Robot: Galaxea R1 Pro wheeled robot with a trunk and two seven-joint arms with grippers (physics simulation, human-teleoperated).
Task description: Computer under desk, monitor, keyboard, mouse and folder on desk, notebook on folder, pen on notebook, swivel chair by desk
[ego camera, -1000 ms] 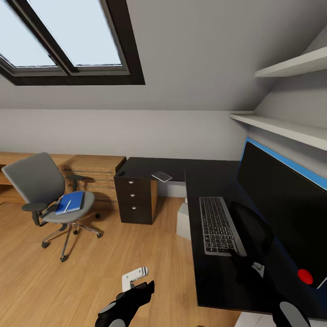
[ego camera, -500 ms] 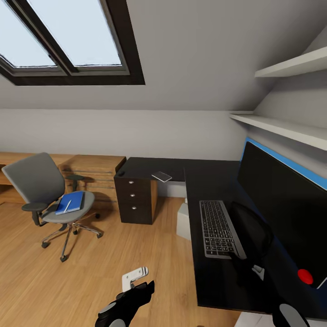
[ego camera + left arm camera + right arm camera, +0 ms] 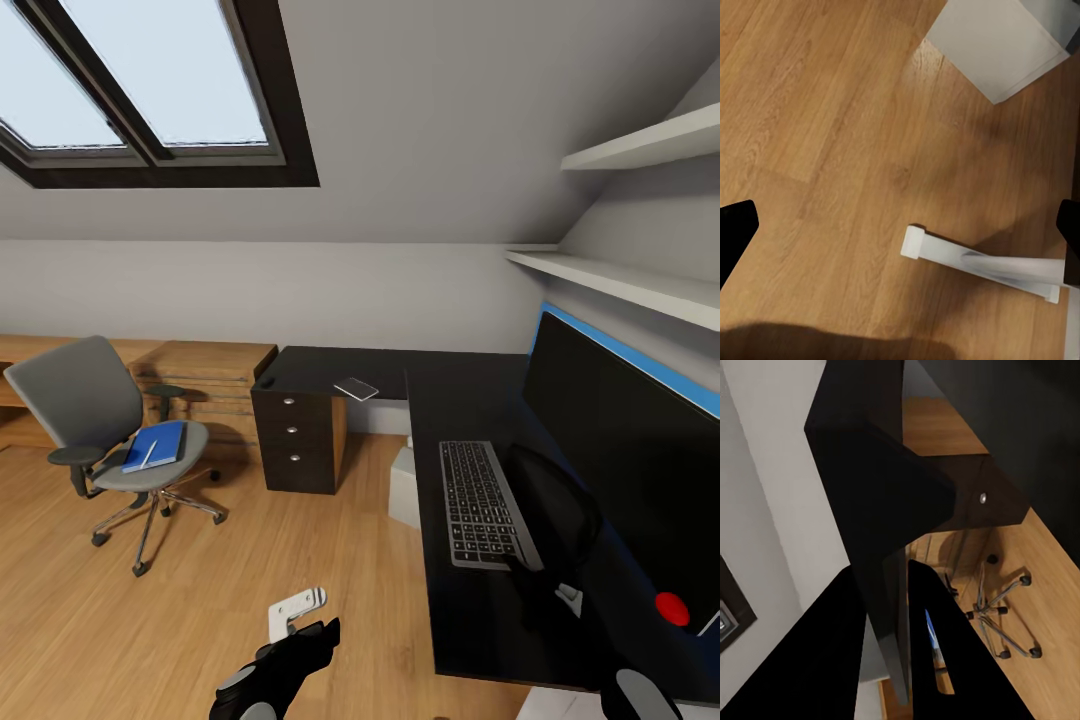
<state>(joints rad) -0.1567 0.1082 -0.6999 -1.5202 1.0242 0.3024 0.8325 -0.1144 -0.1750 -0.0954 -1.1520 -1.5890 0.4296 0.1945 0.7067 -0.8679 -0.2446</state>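
Glossy black desk point(image 3: 470, 610); slim keyboard point(image 3: 482, 500); flat blue folder point(image 3: 157, 445).

Skylight window point(image 3: 150, 85) with dark frame set in the sloped grey ceiling. Two white wall shelves point(image 3: 640, 150), one above the other. Low light-wood cabinet point(image 3: 205, 385) along the far wall. Small flat silver device point(image 3: 356, 389), looks like a phone, lying flat on a black surface. Wood plank floor point(image 3: 150, 620). White desk leg with its foot on the floor, seen between the left jaws and nearer one jaw.
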